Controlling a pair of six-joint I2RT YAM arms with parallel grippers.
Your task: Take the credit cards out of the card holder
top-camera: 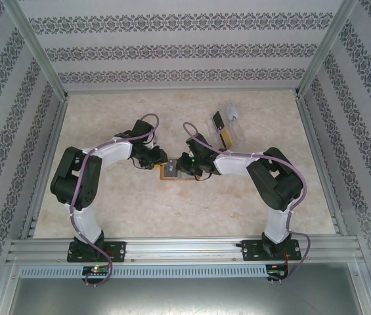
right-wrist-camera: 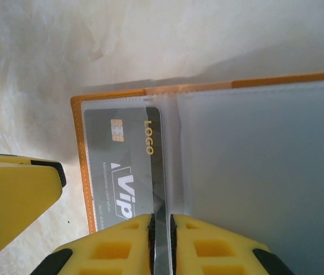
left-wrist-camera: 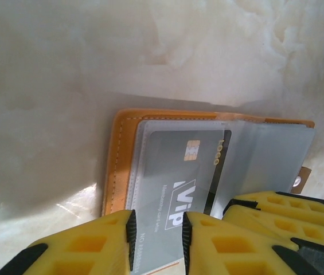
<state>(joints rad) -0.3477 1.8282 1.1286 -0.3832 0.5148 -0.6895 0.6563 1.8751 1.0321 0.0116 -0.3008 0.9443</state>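
While the grey card [right-wrist-camera: 118, 172] is under the part-open right gripper [right-wrist-camera: 162, 223], the card holder [left-wrist-camera: 121, 160] is straddled by the left gripper [left-wrist-camera: 157, 220]; grip unclear.

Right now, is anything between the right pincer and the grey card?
No. The right pincer is part open over the inner side of the card. The clear pocket covers the rest of it inside the holder.

overhead view down onto the whole table [top-camera: 238, 210], both wrist views close above the same card holder [left-wrist-camera: 118, 160]
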